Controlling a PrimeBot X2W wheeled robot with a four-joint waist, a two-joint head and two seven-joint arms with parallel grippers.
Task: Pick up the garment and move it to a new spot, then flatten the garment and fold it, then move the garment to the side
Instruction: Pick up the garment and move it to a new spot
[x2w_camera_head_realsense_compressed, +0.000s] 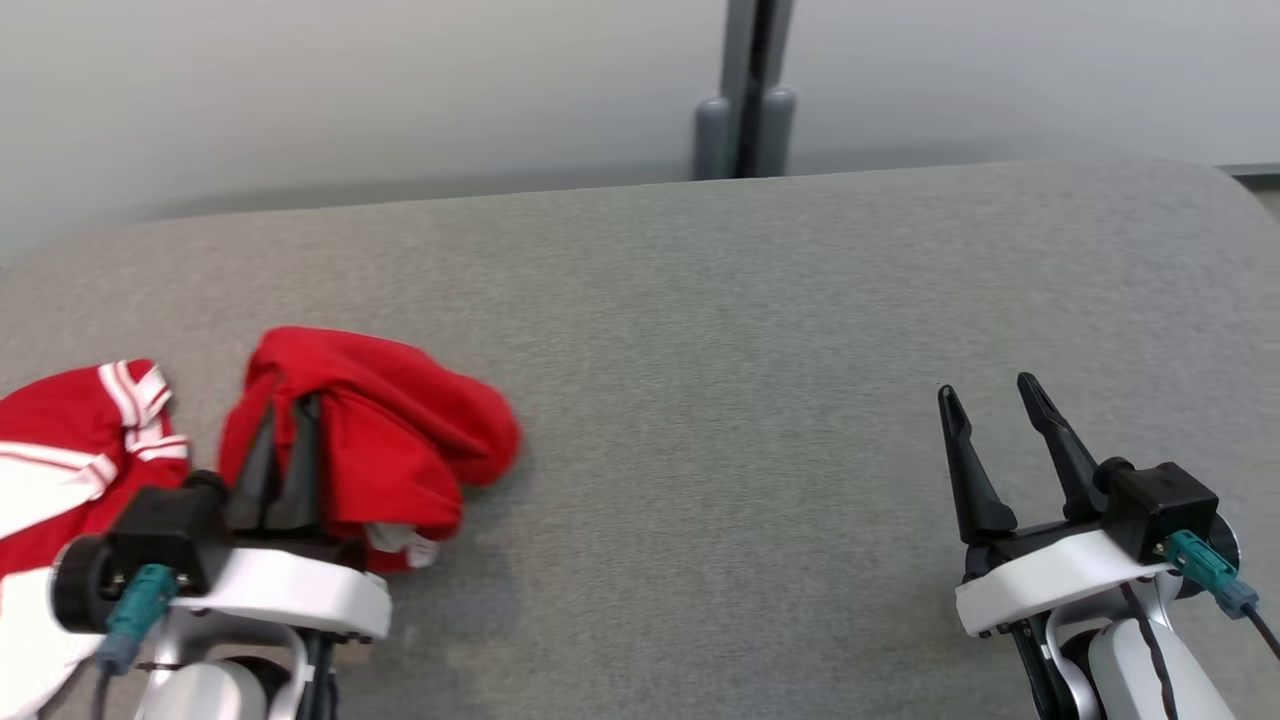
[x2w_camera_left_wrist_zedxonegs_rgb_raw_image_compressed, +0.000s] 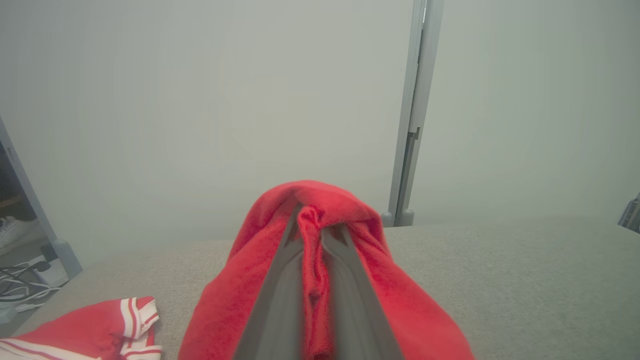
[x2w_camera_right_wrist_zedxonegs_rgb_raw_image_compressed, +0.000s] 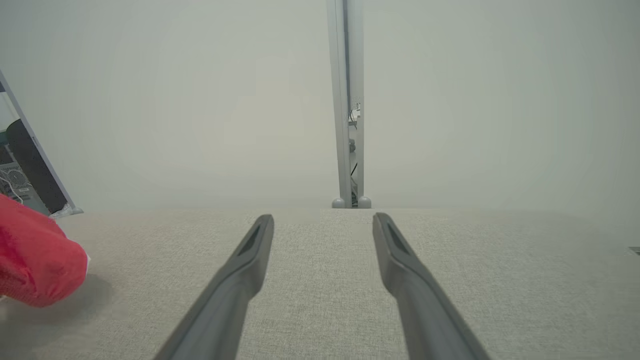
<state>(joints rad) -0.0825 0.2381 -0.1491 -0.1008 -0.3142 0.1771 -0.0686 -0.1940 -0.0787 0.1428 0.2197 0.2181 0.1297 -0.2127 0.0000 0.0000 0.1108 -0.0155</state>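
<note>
A grey fabric-covered desk (x2w_camera_head_realsense_compressed: 760, 330) stretches wide under soft, even light. Behind it stands a plain pale grey wall (x2w_camera_head_realsense_compressed: 350, 90), split by a vertical grey post (x2w_camera_head_realsense_compressed: 748, 90). Past the desk's left end, tangled cables (x2w_camera_left_wrist_zedxonegs_rgb_raw_image_compressed: 20, 287) lie low down.

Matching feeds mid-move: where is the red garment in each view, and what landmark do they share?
Head view: lower left, red garment bunched over the shut left gripper, a separate striped garment at the left edge.
Left wrist view: bottom centre, red garment draped over the fingers, a fold pinched between them.
Right wrist view: red garment at the far left edge.
Shared landmark: the grey post behind the table's far edge.
</note>
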